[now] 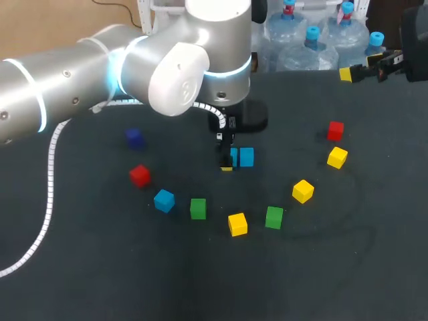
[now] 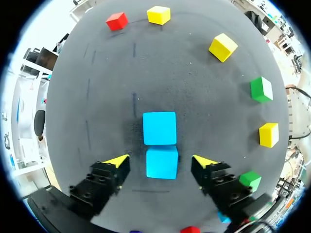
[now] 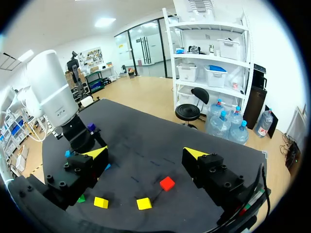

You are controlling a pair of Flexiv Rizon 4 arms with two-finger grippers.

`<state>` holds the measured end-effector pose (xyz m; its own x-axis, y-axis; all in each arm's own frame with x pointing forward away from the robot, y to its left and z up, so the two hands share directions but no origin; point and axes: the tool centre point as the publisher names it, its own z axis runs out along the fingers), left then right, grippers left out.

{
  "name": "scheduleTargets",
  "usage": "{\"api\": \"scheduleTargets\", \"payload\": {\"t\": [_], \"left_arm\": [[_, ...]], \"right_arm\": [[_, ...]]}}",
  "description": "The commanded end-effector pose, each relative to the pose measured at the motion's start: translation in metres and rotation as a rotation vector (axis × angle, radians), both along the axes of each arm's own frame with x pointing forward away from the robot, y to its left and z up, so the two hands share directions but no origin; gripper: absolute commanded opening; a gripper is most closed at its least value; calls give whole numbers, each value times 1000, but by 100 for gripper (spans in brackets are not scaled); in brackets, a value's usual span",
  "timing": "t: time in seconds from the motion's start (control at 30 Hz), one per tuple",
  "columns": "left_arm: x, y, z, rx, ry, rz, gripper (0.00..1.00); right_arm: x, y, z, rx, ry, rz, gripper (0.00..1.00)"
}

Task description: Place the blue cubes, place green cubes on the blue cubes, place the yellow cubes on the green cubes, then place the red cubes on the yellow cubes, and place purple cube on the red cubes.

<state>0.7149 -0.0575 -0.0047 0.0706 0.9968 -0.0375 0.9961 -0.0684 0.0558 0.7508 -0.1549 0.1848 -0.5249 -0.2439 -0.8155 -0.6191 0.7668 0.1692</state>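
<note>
Blue cubes (image 1: 247, 157), centre frame
Our left gripper (image 2: 160, 160) straddled the nearer blue cube (image 2: 162, 166), jaws open; we'd rise straight. Right gripper (image 3: 146, 153) gaped empty.

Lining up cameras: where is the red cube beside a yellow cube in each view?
Head view: red cube at right, behind yellow cube.
Left wrist view: red cube far ahead of left end effector.
Right wrist view: red cube just ahead of right end effector.
Landmark: that yellow cube beside it.
</note>
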Motion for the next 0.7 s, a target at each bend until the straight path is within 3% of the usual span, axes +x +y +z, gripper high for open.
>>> {"api": "scheduleTargets", "payload": {"t": [0.03,0.13,0.17,0.2,0.23,0.27,0.4,0.53,0.7], "left_arm": [[2,0,0,-1,0,6,100],[4,1,5,-16,-24,34,100],[5,2,8,-27,-30,50,92],[6,4,12,-38,-23,69,68],[6,5,16,-41,-21,84,78],[5,8,22,-47,-30,101,100],[1,18,45,-101,-25,152,100],[-9,35,64,-109,-22,200,100],[-15,63,78,-123,-108,408,100]], "right_arm": [[0,0,0,0,-1,0,100],[0,0,0,0,-1,0,100],[0,0,0,0,-1,0,100],[0,0,0,0,-1,0,100],[0,0,0,0,-1,0,100],[0,0,0,0,-1,0,100],[0,0,0,0,-1,0,100],[0,0,0,0,-1,0,100],[0,0,0,0,-1,0,100]]}}
